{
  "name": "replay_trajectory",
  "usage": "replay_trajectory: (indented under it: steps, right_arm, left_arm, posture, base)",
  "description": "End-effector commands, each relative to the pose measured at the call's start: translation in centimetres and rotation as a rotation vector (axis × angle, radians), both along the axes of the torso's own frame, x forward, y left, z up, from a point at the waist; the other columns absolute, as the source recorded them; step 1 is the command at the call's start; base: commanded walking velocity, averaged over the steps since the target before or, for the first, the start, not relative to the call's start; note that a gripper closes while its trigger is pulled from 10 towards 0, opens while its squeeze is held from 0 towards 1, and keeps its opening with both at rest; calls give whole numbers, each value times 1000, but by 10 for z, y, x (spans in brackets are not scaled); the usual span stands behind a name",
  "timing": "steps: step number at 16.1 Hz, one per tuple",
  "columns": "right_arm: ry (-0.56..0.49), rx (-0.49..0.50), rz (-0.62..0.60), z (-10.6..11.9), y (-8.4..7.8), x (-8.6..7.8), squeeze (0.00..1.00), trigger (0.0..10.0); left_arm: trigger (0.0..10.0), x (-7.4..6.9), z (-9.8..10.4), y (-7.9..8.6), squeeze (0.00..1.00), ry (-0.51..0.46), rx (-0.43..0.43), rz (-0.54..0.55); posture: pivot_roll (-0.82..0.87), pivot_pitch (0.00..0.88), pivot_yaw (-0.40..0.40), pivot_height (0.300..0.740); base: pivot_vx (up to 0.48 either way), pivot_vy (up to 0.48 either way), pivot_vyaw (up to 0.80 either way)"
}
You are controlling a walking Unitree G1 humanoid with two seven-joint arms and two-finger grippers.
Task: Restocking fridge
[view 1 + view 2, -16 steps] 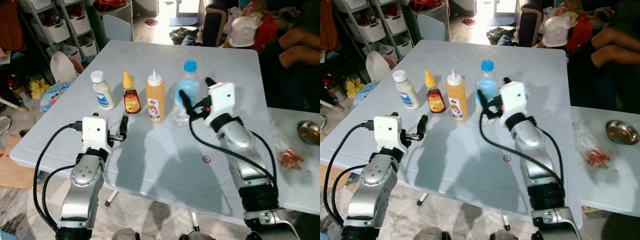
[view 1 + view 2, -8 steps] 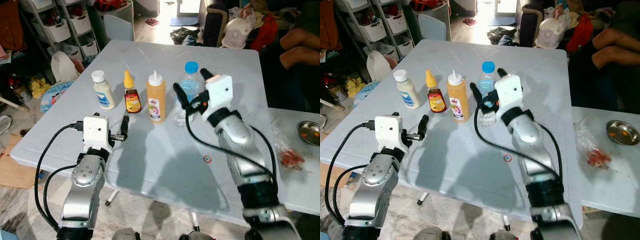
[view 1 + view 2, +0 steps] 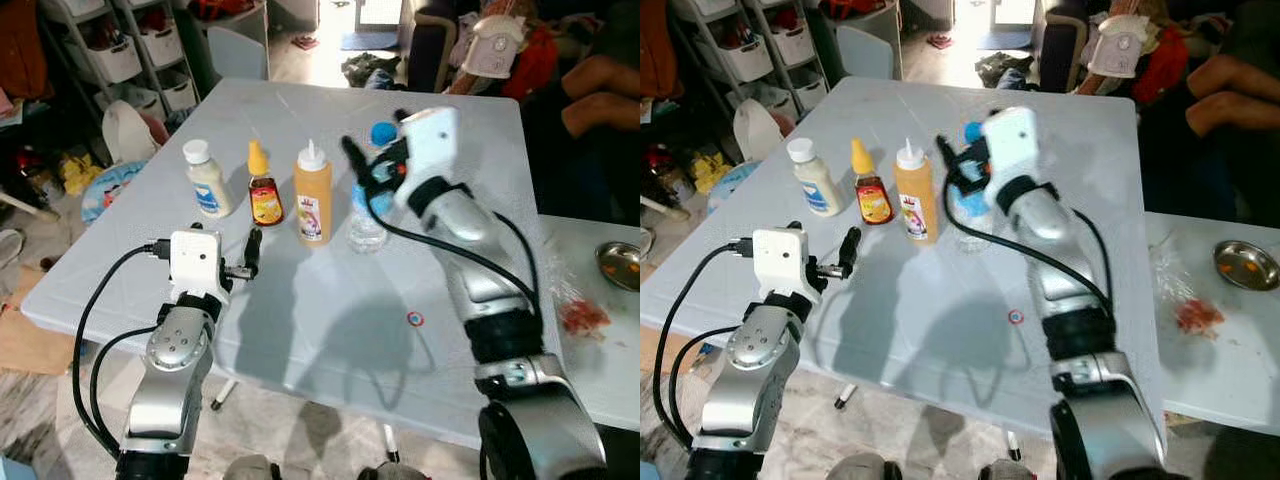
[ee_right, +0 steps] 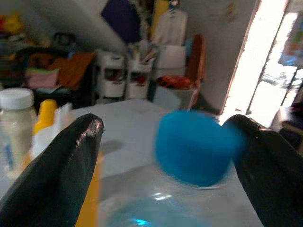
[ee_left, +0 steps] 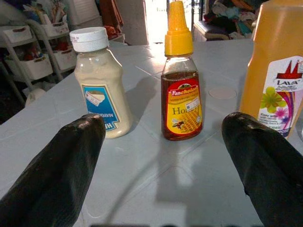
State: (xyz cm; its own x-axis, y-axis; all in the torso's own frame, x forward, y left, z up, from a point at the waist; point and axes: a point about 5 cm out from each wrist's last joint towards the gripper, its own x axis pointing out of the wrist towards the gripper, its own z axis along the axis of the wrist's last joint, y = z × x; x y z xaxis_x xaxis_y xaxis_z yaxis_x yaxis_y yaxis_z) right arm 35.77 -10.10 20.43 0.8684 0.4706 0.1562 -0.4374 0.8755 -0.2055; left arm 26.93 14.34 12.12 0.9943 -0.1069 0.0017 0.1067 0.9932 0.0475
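Four bottles stand in a row on the white table (image 3: 300, 330): a white mayonnaise bottle (image 3: 207, 180), a honey bottle (image 3: 263, 190) with a yellow cap, an orange sauce bottle (image 3: 311, 195) and a clear water bottle (image 3: 366, 228) with a blue cap (image 4: 194, 146). My right gripper (image 3: 375, 148) is raised to the height of that cap and is open, one finger on each side of it without touching. My left gripper (image 5: 161, 156) is open and low over the table, a short way in front of the honey and mayonnaise bottles.
A small red ring (image 3: 415, 319) lies on the table near my right arm. A second table at the right carries a metal bowl (image 3: 618, 262) and a plastic bag (image 3: 580, 315). Shelves with bins stand back left. A person's legs (image 3: 600, 90) show back right.
My right gripper has risen and moved forward, from the water bottle's body up to its blue cap. The left arm has stayed where it was.
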Motion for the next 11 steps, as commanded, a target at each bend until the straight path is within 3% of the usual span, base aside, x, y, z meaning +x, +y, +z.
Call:
replay_trajectory:
  steps: [1, 2, 3, 11]
  right_arm:
    - [-2, -18, 32, 4, 9, 2, 0, 6667]
    - [7, -20, 36, 3, 11, 3, 0, 902]
    - [3, -20, 39, 4, 13, 3, 0, 0]
    - [-20, -88, 23, -1, 8, 2, 0, 0]
  left_arm:
    - [10000, 2, 2, 0, 0, -7, 14, 5]
    - [10000, 2, 2, 0, 0, -8, 15, 4]
    - [10000, 2, 2, 0, 0, -8, 15, 5]
    - [10000, 4, 2, -2, 0, -3, 11, 1]
  posture:
    - [20, 0, 33, 740]
    - [21, 0, 32, 740]
    - [23, 0, 31, 740]
    - [15, 0, 30, 740]
  base:
    - [0, 0, 0]
    - [0, 0, 0]
    - [0, 0, 0]
    - [0, 0, 0]
